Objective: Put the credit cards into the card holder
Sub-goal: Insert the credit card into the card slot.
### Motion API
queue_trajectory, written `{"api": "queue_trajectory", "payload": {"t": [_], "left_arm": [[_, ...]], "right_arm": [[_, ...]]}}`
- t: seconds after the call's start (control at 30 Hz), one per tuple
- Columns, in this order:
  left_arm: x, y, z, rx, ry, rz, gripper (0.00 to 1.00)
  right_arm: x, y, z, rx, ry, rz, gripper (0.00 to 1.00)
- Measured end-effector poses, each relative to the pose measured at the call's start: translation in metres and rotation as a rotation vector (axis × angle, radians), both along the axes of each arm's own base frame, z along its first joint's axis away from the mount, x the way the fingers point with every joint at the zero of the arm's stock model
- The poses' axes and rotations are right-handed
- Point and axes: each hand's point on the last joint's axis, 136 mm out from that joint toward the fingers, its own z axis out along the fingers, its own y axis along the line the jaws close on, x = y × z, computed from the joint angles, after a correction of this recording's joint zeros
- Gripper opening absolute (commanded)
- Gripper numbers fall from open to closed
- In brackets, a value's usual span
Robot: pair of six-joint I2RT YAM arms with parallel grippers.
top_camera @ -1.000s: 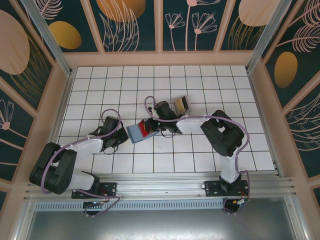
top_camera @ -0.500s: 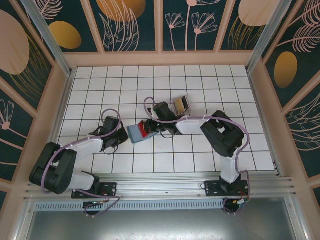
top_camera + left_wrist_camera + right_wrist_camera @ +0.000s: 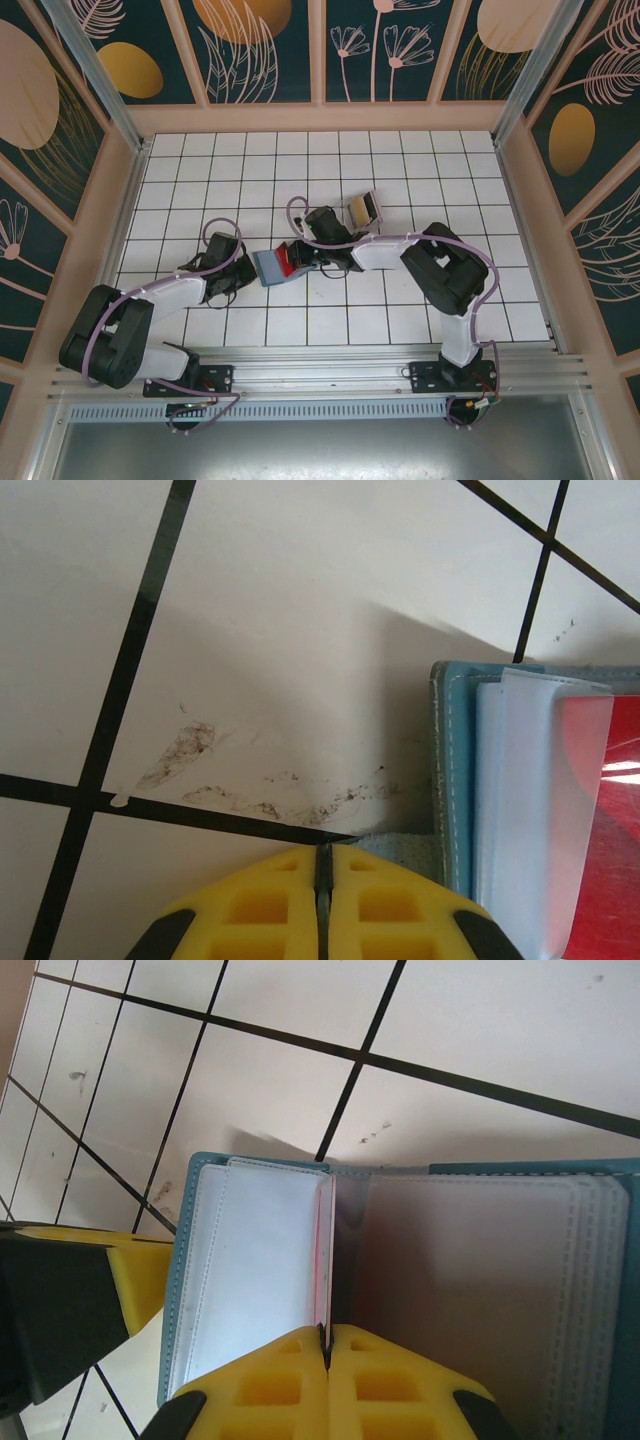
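The teal card holder (image 3: 265, 267) lies open on the white tiles, its clear pockets (image 3: 250, 1260) facing up. My right gripper (image 3: 328, 1332) is shut on the red credit card (image 3: 324, 1250), held edge-on at the holder's fold between the two pocket pages. From above the red card (image 3: 293, 257) stands over the holder's right half. My left gripper (image 3: 323, 848) is shut at the holder's left edge, and a grey corner (image 3: 400, 845) of the holder tapers into its fingertips. A yellow card sits in the clear box (image 3: 362, 209).
The clear plastic box stands one tile behind and right of the holder, close to the right arm's forearm (image 3: 385, 250). Wooden walls (image 3: 120, 200) ring the tiled floor. Open tiles lie along the back and right.
My right gripper has edged slightly left with the red card over the holder. The left arm and the holder have stayed put.
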Motion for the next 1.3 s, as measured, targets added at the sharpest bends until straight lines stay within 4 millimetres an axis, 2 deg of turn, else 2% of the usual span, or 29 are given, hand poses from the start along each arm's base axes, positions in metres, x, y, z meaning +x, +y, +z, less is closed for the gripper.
{"api": "queue_trajectory", "payload": {"t": [0.43,0.93,1.3], "left_arm": [[0.000,-0.001,0.000,-0.004,0.000,-0.003,0.06],[0.000,-0.001,0.000,-0.004,0.001,-0.004,0.06],[-0.001,-0.001,0.000,-0.006,0.002,-0.005,0.06]], "right_arm": [[0.002,-0.013,0.005,0.001,-0.004,-0.023,0.00],[0.004,-0.008,0.002,0.030,-0.003,-0.010,0.00],[-0.003,-0.003,-0.001,0.031,0.015,-0.002,0.00]]}}
